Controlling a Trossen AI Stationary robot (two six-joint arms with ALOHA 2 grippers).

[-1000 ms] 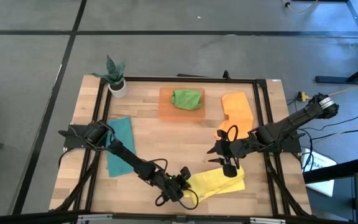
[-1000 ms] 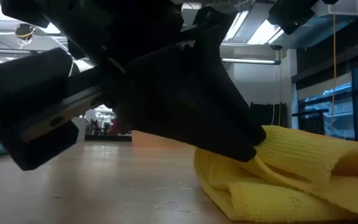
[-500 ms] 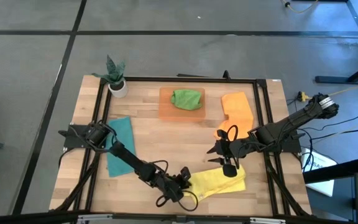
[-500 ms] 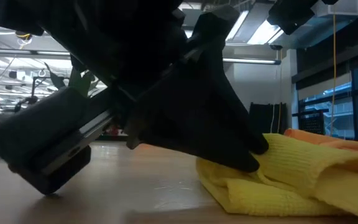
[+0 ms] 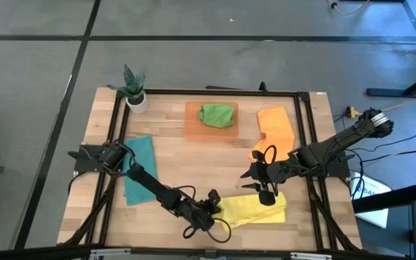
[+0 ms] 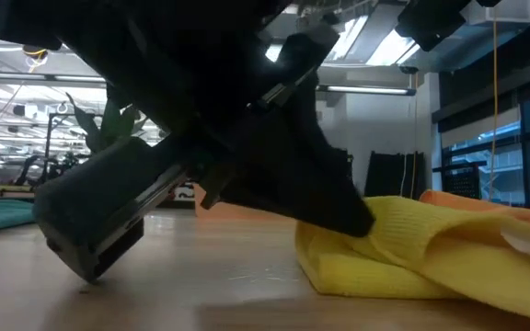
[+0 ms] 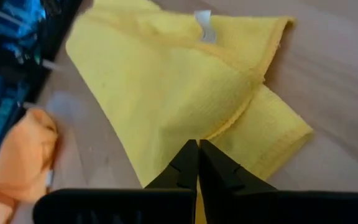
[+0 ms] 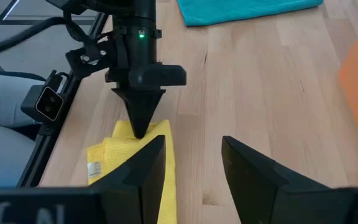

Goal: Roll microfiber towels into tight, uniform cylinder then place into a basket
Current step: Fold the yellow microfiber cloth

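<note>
The yellow towel [image 7: 166, 93] was found loosely folded, edges uneven, its near corner pinched in the closed left tool [image 7: 196, 163]; the right tool [image 8: 191, 155] was held apart above it.

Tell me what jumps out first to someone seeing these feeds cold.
The yellow towel, loosely folded at the table's near edge, with the left gripper shut on its left end. The right gripper hovers open over the towel's other end. Behind them, a rolled green towel already sits in the orange basket at the far edge.
</note>
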